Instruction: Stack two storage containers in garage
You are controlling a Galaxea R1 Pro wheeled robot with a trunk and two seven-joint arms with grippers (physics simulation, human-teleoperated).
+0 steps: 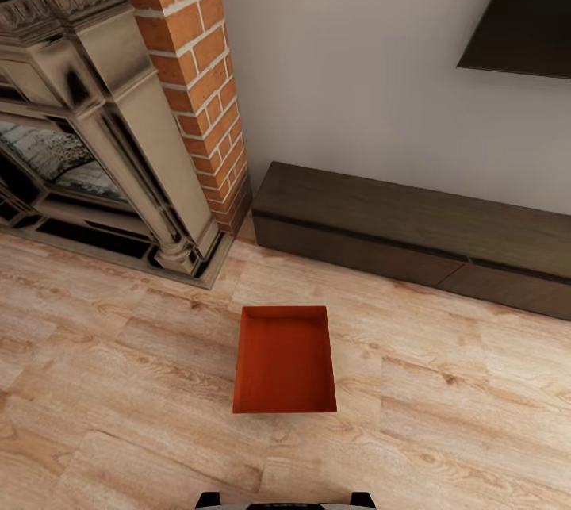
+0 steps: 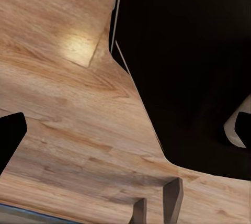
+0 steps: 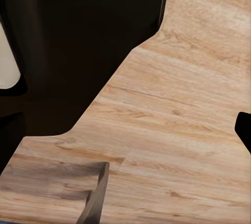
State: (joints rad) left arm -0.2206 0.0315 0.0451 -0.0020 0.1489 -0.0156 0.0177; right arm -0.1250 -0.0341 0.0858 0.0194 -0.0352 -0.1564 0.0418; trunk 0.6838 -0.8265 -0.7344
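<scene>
One red-orange storage container (image 1: 285,359) lies on the light wood floor (image 1: 119,383) of the living room, straight ahead in the head view, open side up and with nothing in it. No gripper is near it. In the left wrist view my left gripper (image 2: 156,207) hangs over bare planks, its two dark fingertips (image 2: 173,199) wide apart with nothing between them. Both dark fingers (image 3: 97,192) of my right gripper appear, wide apart, in the right wrist view, also above bare planks.
A brick fireplace (image 1: 190,74) with a dark ornate surround (image 1: 103,145) stands at the left. A low dark cabinet (image 1: 412,232) runs along the white wall behind the container. My own dark base (image 1: 285,500) edges the bottom of the head view.
</scene>
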